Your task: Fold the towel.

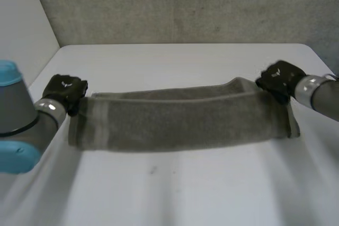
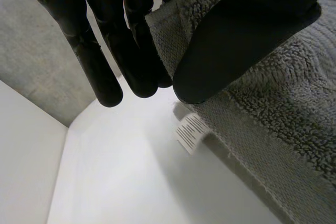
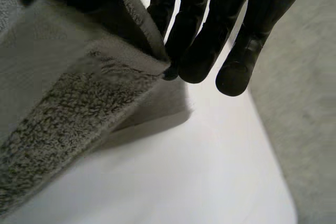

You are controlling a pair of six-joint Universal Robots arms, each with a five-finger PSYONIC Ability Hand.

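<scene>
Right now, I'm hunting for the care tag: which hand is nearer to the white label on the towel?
Left. The left hand pinches a corner of the towel, with the white label just beyond its thumb; the right hand pinches the towel's opposite end.

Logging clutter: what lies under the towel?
White table shows around the towel; a white label peeks out beneath its edge near the left hand. Anything else underneath is covered.
</scene>
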